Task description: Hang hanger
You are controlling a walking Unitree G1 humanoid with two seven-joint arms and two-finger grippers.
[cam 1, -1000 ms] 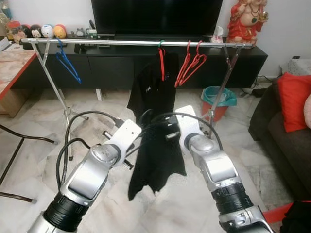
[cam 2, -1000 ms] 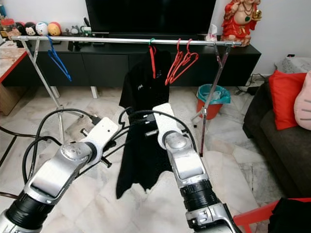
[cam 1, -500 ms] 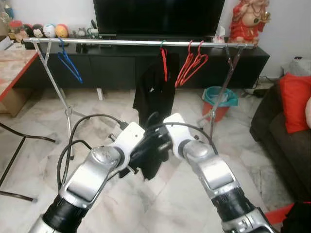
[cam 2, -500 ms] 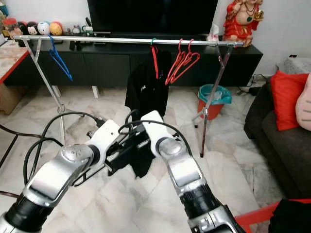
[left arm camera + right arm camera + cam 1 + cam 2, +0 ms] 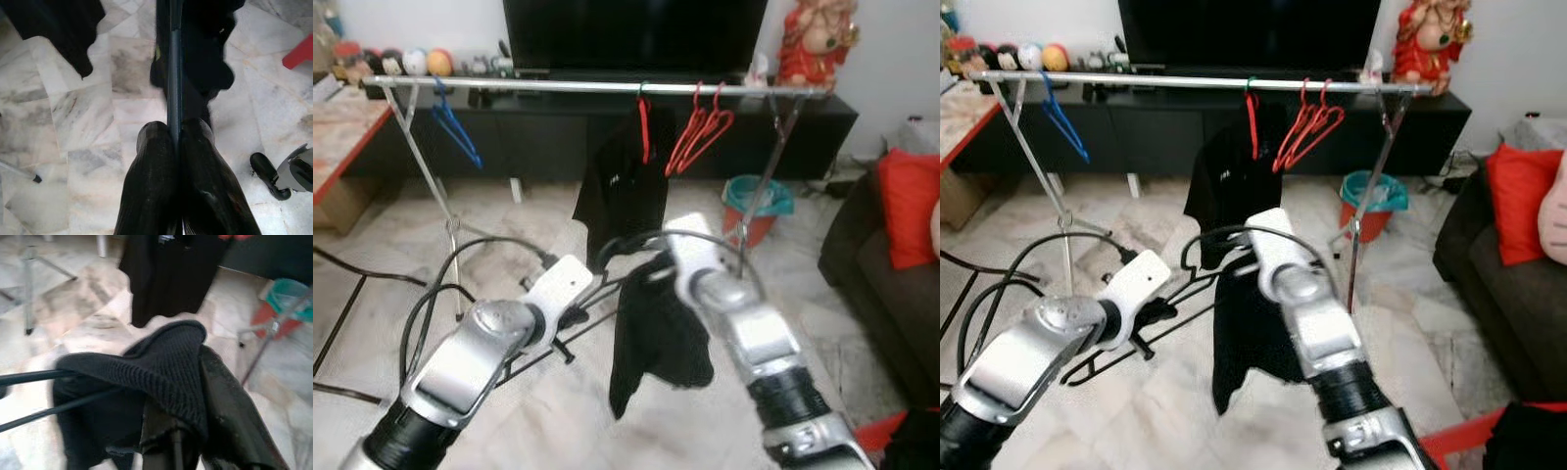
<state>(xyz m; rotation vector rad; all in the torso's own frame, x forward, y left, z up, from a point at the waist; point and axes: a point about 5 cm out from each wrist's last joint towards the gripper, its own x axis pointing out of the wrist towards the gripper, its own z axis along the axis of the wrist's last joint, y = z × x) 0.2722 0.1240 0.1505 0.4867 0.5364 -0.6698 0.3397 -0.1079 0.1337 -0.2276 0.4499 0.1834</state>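
Note:
My left gripper (image 5: 175, 128) is shut on the thin bar of a black hanger (image 5: 1131, 345), held low at front left above the floor. Just to its right, my right gripper (image 5: 191, 382) is shut on a fold of a black garment (image 5: 658, 333), which droops from the fingers toward the floor and overlaps the hanger's far end. Behind both arms runs a silver clothes rail (image 5: 558, 86). On the rail hang a black shirt (image 5: 625, 186) on a red hanger, two bare red hangers (image 5: 700, 127) and a blue hanger (image 5: 456, 133).
The rail's crossed legs (image 5: 450, 230) stand on the marble floor at either end. A red bin with a teal liner (image 5: 756, 196) sits by the right legs. A dark sofa with a red cushion (image 5: 906, 196) is at right, a red-edged table (image 5: 340, 137) at left, a black TV cabinet (image 5: 538, 137) behind.
The right gripper has stayed at about the same height with the black garment, which now hangs long instead of bunched. The left gripper has drawn apart from it, to the left, with the hanger.

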